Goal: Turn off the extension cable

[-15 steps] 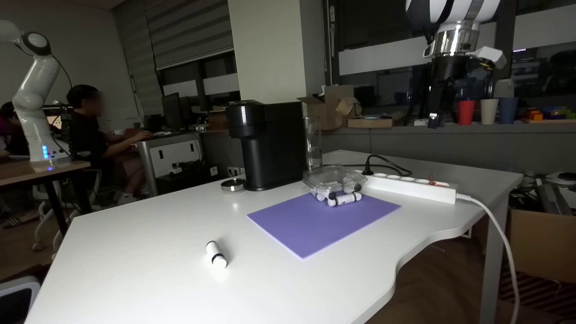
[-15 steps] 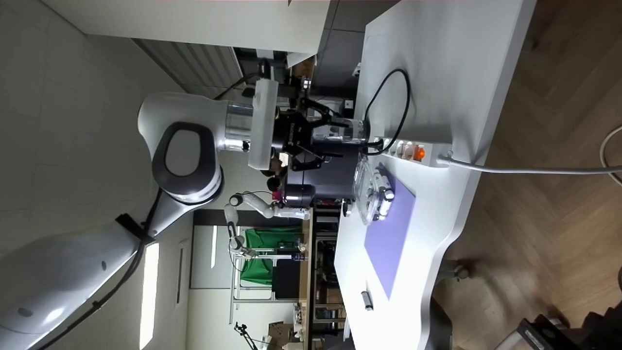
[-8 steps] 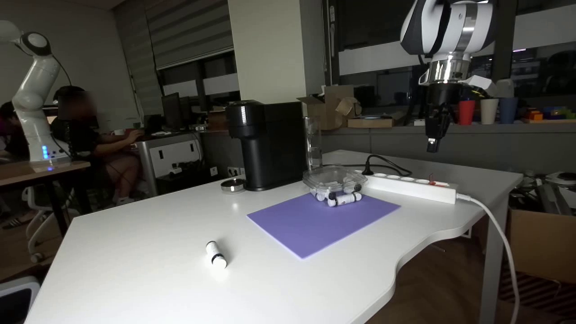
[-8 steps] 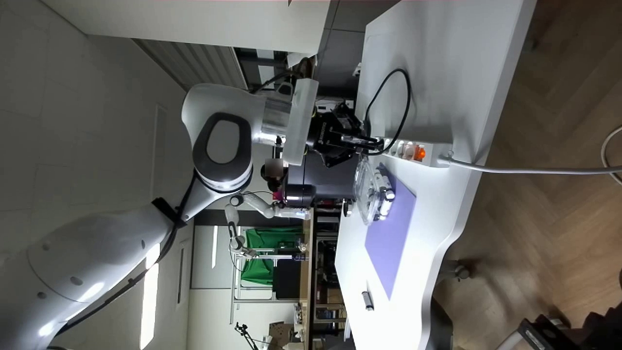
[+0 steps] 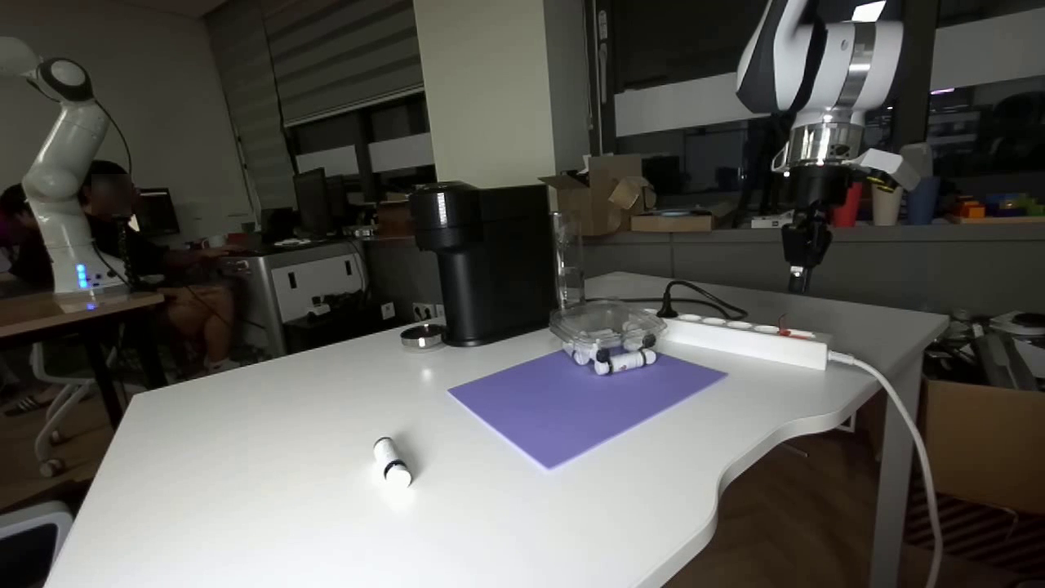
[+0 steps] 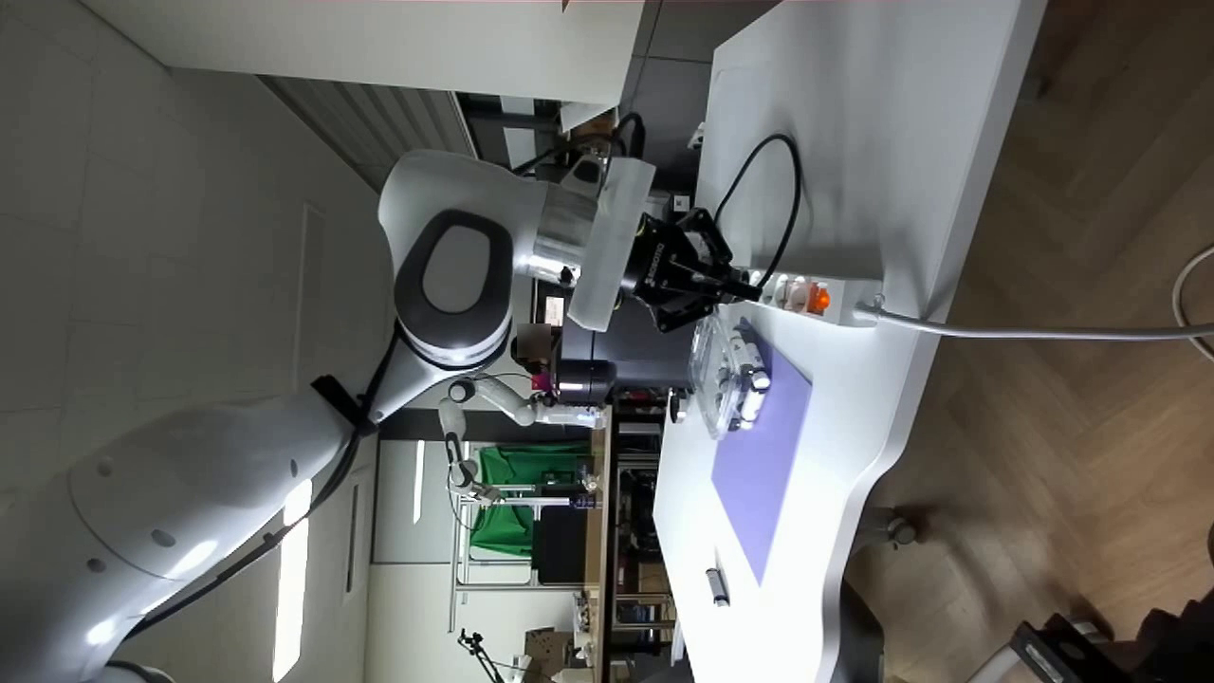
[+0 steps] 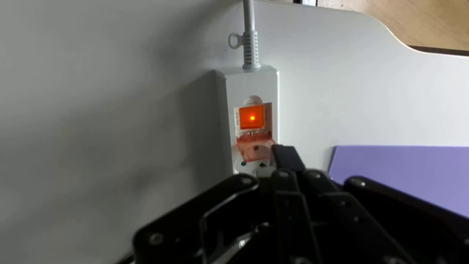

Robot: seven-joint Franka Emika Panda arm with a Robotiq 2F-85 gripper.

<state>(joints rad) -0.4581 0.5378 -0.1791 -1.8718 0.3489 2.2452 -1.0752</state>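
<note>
Now clenched, lower than a second ago, the gripper (image 7: 287,158) hangs before me over the extension cable (image 5: 741,343) near the table's edge (image 7: 315,15); the wrist view bares its glowing switch (image 7: 251,118), an exterior view merely a red sliver (image 5: 788,332).

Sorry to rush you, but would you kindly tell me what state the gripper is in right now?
Gripper: closed, holding nothing.
</note>
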